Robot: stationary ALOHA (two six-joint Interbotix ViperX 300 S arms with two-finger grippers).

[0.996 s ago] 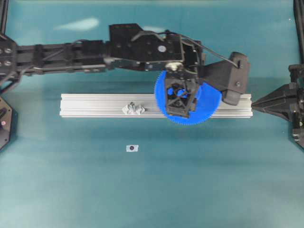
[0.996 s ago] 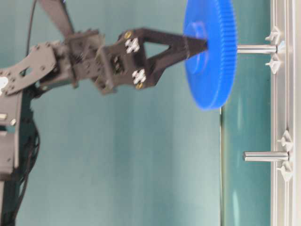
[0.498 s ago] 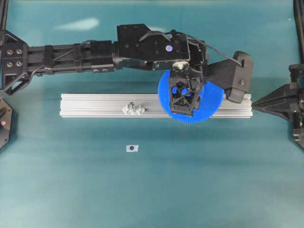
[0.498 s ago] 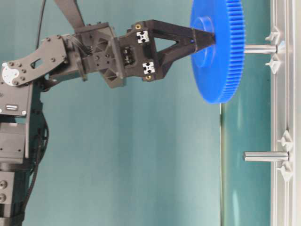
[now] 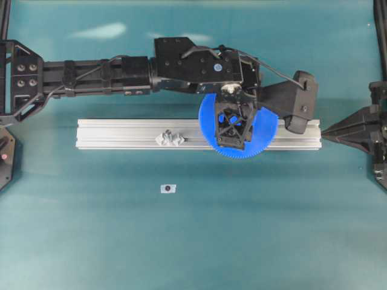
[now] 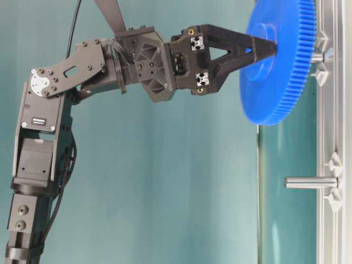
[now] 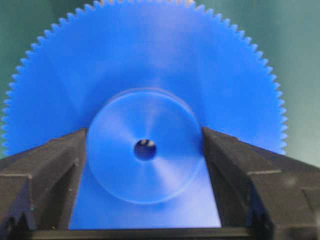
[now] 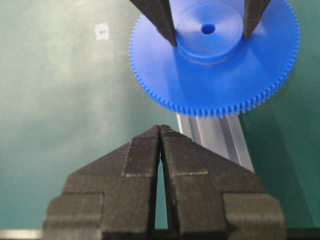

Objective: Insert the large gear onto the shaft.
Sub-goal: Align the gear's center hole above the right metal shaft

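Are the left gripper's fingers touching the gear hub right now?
Touching. The left wrist view shows both fingers pressed against the large gear hub's sides, no gap.

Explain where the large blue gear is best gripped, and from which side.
Grip the large gear by its raised hub, coming from the hub face, as the left gripper does now. The hub gives two opposed sides, leaves the centre hole free, and avoids the fine teeth.

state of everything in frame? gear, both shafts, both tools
large gear: held by its hub, partway down the shaft, short of the rail
shaft: upright, mostly hidden by the gear
second pin: upright, bare
left tool: shut on the gear hub
right tool: shut, empty
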